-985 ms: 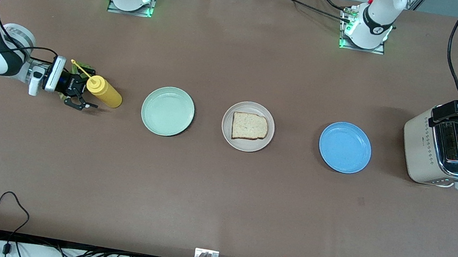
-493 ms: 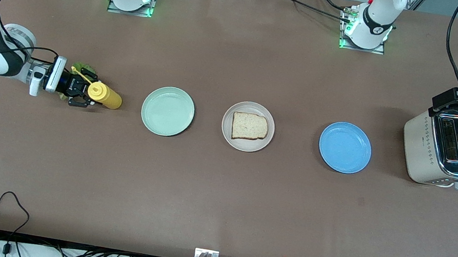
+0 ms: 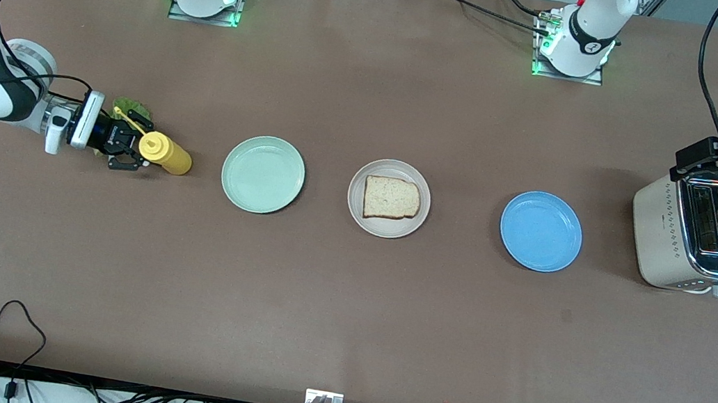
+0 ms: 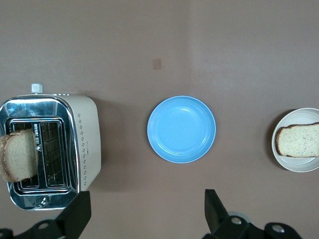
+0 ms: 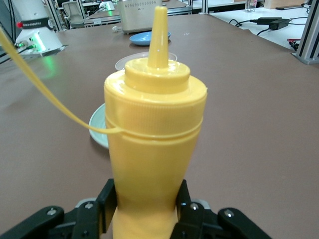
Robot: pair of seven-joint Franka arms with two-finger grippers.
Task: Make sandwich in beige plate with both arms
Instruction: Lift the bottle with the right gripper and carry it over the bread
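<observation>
Table (image 3: 343,312): three plates, right pincer (image 3: 127,151) gripping mustard bottle (image 3: 166,153), left pincer (image 4: 144,214) wide, empty.

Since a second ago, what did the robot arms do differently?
The right gripper closed its fingers around the yellow mustard bottle. The left gripper, open, stayed above the toaster. The plates and the bread slice on the beige plate stayed put.
</observation>
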